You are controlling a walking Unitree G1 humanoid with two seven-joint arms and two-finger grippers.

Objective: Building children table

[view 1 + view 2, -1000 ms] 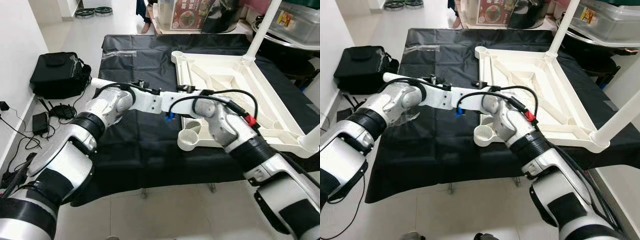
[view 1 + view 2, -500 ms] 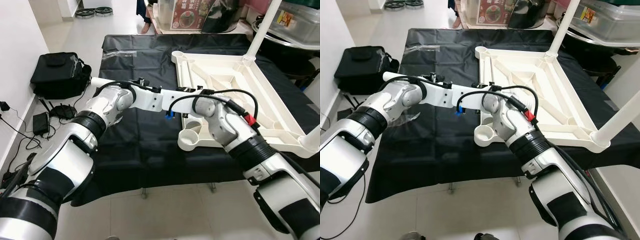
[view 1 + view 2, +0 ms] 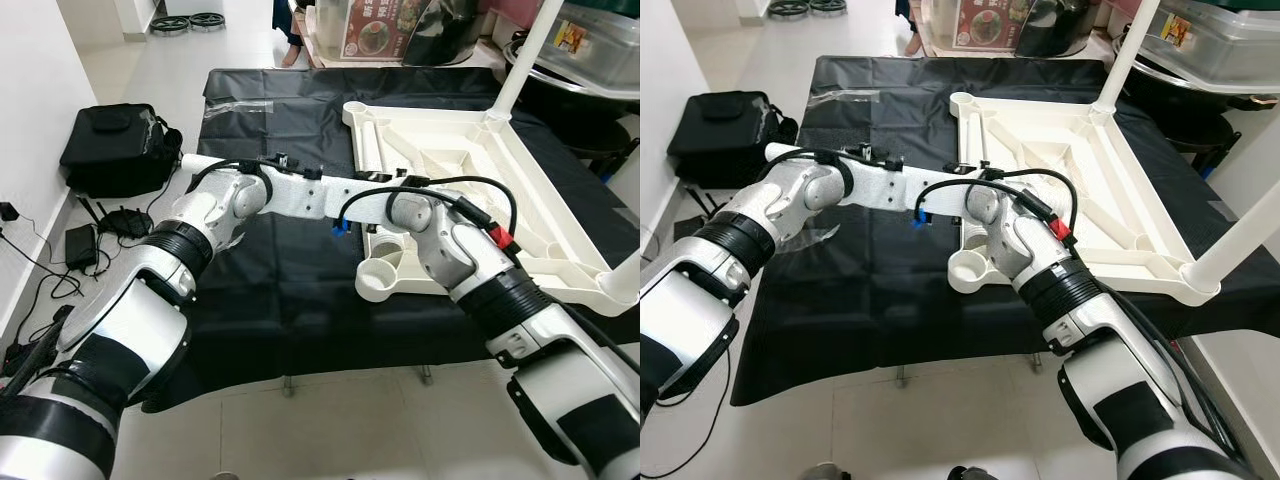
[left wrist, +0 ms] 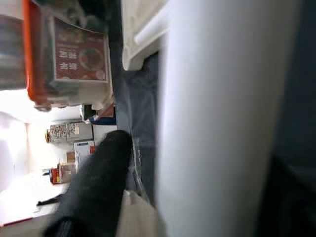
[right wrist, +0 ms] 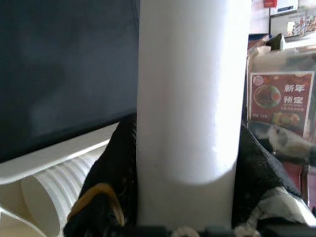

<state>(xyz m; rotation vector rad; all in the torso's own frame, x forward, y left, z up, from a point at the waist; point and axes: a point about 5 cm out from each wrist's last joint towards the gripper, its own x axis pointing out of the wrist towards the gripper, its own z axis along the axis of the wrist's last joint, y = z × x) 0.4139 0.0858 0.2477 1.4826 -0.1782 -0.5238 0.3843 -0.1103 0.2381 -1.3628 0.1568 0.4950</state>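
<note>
Left eye view: we stand before a low platform covered by a black sheet [image 3: 270, 280], which is the largest thing here; on its right part lies the white table top [image 3: 470, 170], turned upside down so that its ribs show; two white legs already stand in its corners, one at the far corner [image 3: 522, 62] and one at the near right corner [image 3: 625, 280], and the near left corner has an open round socket [image 3: 380, 277].

Our two silver arms meet above the sheet and together hold one loose white table leg [image 3: 215, 165], which lies about level, just left of the table top; its free end sticks out to the left past our left wrist; the rest is hidden behind the arms.

In the right wrist view the right gripper [image 5: 185, 163] is clamped on this leg [image 5: 190, 89]; its black fingers [image 5: 111, 168] press on both sides of the white tube. In the left wrist view the same leg [image 4: 222, 118] runs close beside one black finger [image 4: 96, 187] of the left gripper [image 4: 148, 168]; whether this gripper is closed on the leg we cannot tell.

On the floor at the left is a black bag [image 3: 115, 150] beside some cables and adapters [image 3: 80, 245]; behind the platform stands a box with a red food label [image 3: 385, 30].
</note>
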